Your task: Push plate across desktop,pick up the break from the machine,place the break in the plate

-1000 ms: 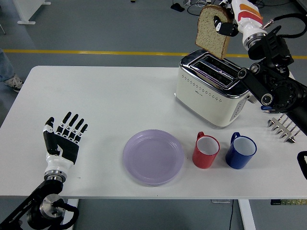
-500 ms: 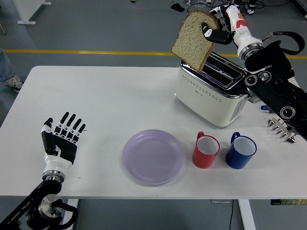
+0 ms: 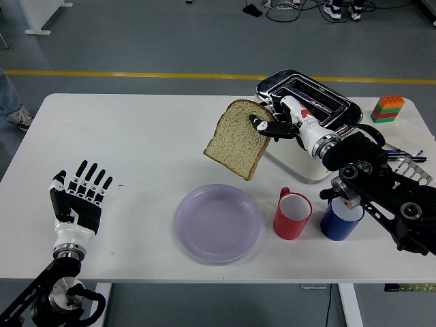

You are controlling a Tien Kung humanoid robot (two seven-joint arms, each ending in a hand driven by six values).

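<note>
My right hand (image 3: 271, 125) is shut on a slice of brown bread (image 3: 238, 139), holding it tilted in the air to the left of the cream toaster (image 3: 310, 109). The slice hangs above and just behind the lilac plate (image 3: 218, 223), which lies near the table's front edge. The right arm (image 3: 371, 180) crosses in front of the toaster and hides most of its body. My left hand (image 3: 76, 196) hovers over the table's front left, fingers spread, holding nothing.
A red mug (image 3: 293, 214) and a blue mug (image 3: 342, 216) stand right of the plate, the blue one partly behind my forearm. A stack of coloured blocks (image 3: 387, 108) sits at the back right, and a metal rack (image 3: 413, 168) by the right edge.
The right hand has carried the bread down and to the left, from above the toaster to just above the plate's far side. The left hand drifted slightly left.
</note>
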